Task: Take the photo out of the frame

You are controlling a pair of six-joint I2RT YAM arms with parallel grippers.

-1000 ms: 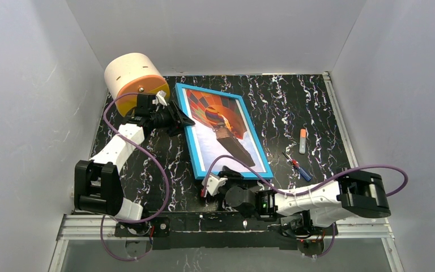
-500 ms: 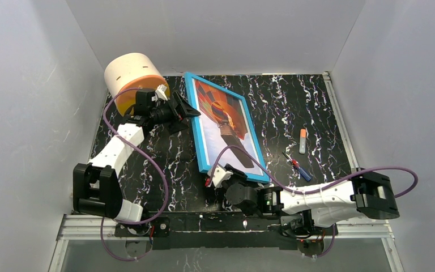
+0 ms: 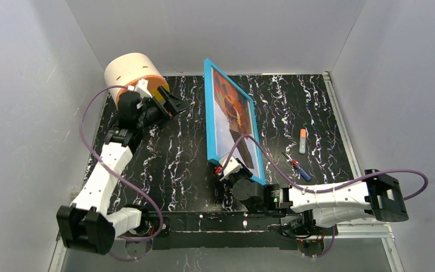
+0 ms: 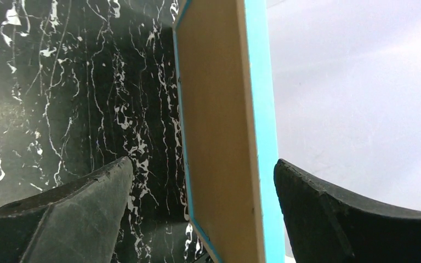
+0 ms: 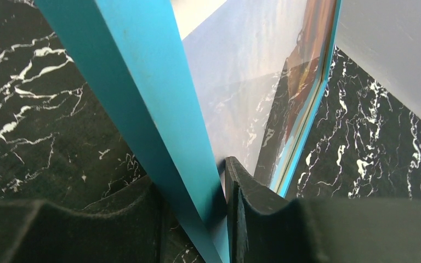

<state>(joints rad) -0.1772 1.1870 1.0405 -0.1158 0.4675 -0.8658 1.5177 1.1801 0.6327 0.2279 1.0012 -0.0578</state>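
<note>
Top external view is showing the thin bright blue rectangular picture frame (image 3: 209,107) standing up on one long edge near the middle of the black, white-veined marble-patterned table (image 3: 175,158), leaning steeply with its glazed face turning towards the right. The large rectangular print photo of an orange and red hot-air balloon against blue sky (image 3: 232,110) is sitting inside the frame, not taken out. The right gripper (image 3: 230,168) is reaching in from the near right and clamping the frame's near lower corner; in the right wrist view its two dark fingers (image 5: 263,219) are pressing on either side of the blue border. The left gripper (image 3: 173,105) is hovering to the left of the frame's far end, jaws spread wide and holding nothing; in the left wrist view the frame's tan reverse is rising between the spread fingers (image 4: 82,208) with a clear gap only on the left side. A cream and orange cylinder (image 3: 127,71) is lying in the far left corner just behind the left gripper. An orange and grey marker (image 3: 303,140) and a small screwdriver with a blue and red handle (image 3: 297,165) are lying on the right side of the table, apart from the frame
</note>
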